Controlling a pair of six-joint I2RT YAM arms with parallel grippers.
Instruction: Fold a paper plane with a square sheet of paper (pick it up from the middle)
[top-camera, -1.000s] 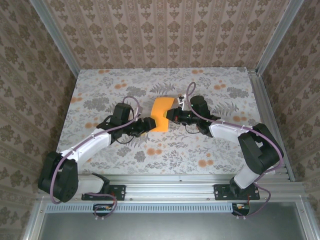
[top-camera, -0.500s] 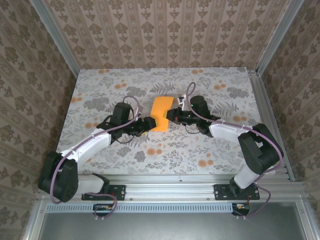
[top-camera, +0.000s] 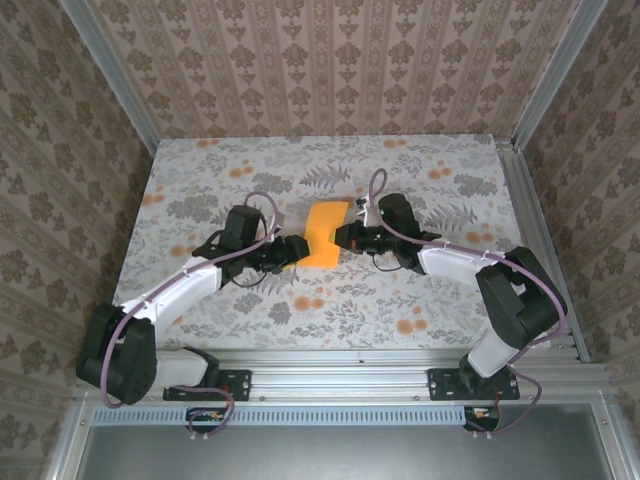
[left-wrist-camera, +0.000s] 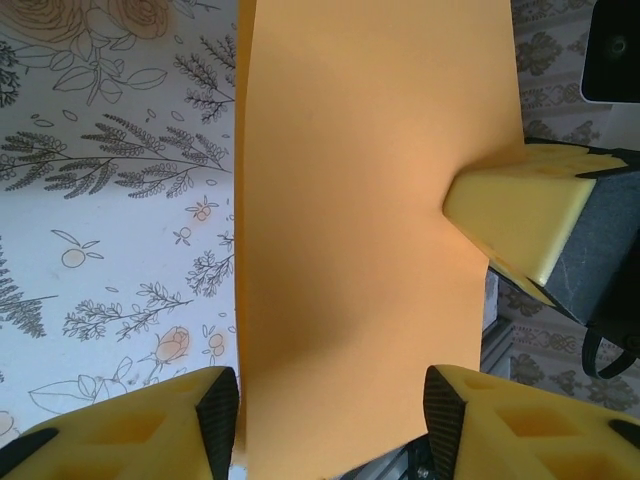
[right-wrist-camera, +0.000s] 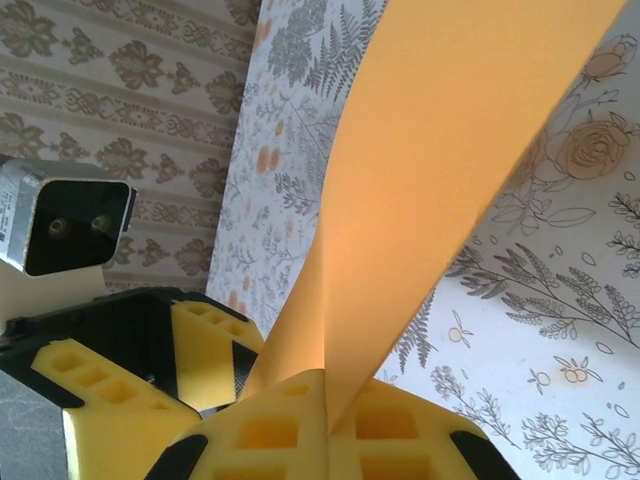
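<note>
The square sheet of paper (top-camera: 322, 234) is bright orange, lifted off the table and bowed into a curve between the two arms. My right gripper (top-camera: 346, 236) is shut on its right edge; in the right wrist view the sheet (right-wrist-camera: 440, 170) rises out of the pinched yellow fingertips (right-wrist-camera: 300, 430). That same grip shows in the left wrist view as a yellow finger (left-wrist-camera: 515, 215) on the sheet (left-wrist-camera: 360, 200). My left gripper (left-wrist-camera: 330, 415) stands open round the sheet's near end, the left pad touching one edge. From above, the left gripper (top-camera: 292, 250) sits at the sheet's lower left.
The flower-print tablecloth (top-camera: 420, 290) covers the table, with patterned walls on three sides. An aluminium rail (top-camera: 330, 360) runs along the near edge by the arm bases. The right wrist's camera housing (right-wrist-camera: 62, 226) shows close to the right gripper.
The sheet has bowed more and looks narrower from above. The left gripper's jaws have come closer together around it. The right gripper has edged slightly lower.
</note>
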